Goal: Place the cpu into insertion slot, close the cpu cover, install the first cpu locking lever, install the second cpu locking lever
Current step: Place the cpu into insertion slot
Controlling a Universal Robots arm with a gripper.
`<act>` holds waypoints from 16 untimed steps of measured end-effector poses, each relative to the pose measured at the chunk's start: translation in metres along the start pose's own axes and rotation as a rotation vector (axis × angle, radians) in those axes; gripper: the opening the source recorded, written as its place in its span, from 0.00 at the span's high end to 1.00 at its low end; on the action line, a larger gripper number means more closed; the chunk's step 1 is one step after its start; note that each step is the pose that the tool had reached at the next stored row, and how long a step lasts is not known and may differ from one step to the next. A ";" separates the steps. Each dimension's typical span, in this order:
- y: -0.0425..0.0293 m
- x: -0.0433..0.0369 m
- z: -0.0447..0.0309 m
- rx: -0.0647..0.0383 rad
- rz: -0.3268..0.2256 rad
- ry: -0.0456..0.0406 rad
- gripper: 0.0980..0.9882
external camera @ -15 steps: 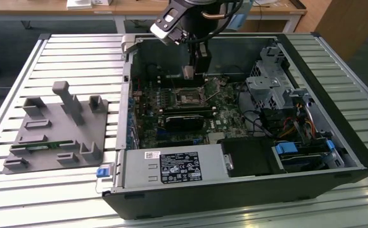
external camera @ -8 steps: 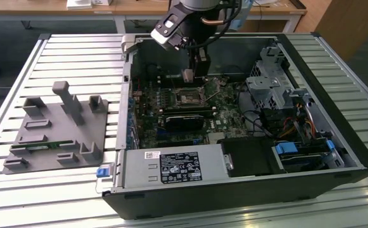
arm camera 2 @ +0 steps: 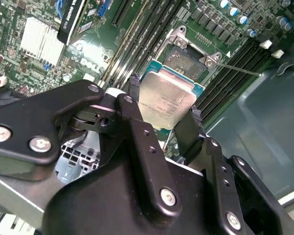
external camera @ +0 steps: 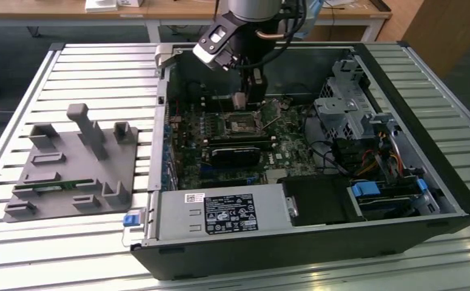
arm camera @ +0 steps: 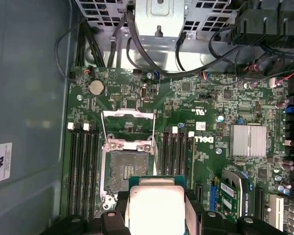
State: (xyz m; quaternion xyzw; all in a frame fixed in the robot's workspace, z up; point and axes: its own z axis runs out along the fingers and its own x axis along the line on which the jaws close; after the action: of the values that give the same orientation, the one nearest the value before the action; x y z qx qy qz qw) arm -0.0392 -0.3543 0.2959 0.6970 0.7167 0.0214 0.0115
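Slatted bench carries the open computer case. My pincer pinches the cpu by opposite edges, near the bare insertion slot, with the cpu cover raised. I'd keep it level, match corners, and never slide it.

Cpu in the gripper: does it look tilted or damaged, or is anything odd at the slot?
Nothing stands out. The gripper holds the cpu flat by two opposite edges, and its top shows no damage. The slot is empty and the cover is swung open.
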 end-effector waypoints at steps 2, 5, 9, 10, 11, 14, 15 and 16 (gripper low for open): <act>-0.0002 0.0000 0.0028 0.002 0.000 -0.0001 0.51; -0.0003 -0.0001 0.0062 0.003 0.000 -0.0002 0.51; -0.0003 -0.0001 0.0091 0.005 0.000 -0.0049 0.51; -0.0004 -0.0001 0.0098 0.004 0.000 -0.0050 0.51; -0.0005 -0.0001 0.0105 0.001 0.000 -0.0050 0.51; -0.0005 -0.0002 0.0127 -0.006 0.000 -0.0051 0.51; -0.0006 -0.0002 0.0134 -0.007 0.000 -0.0051 0.51; -0.0007 -0.0002 0.0142 -0.008 0.002 -0.0053 0.51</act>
State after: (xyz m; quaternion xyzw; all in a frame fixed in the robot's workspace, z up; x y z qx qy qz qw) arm -0.0392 -0.3543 0.2817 0.6977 0.7159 0.0222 0.0160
